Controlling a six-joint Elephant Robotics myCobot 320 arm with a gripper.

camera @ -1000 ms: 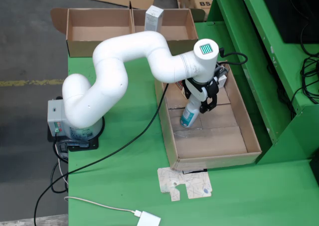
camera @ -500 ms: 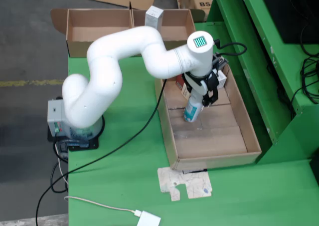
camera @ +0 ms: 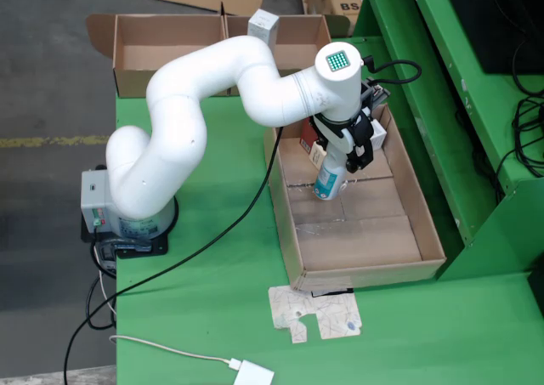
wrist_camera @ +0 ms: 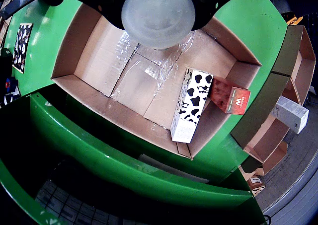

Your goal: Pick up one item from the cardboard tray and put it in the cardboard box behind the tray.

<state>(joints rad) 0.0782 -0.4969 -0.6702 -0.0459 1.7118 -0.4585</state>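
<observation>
The arm [camera: 212,87] was glossy white, built of thick rounded tube sections joined at fat elbows. Its last joint ended in a round cap [camera: 338,60] with a small green grid display. A black cable [camera: 393,72] looped out beside that cap. The gripper [camera: 336,171] below was black (details too small to read). The grey base box [camera: 96,200] carried small coloured markings.

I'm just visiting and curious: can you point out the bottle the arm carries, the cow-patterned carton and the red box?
bottle [camera: 328,184], fixed overhead view, on its label.
cow-patterned carton [wrist_camera: 191,103], gripper camera view, on its spotted top face.
red box [wrist_camera: 229,97], gripper camera view, on its red face.
</observation>
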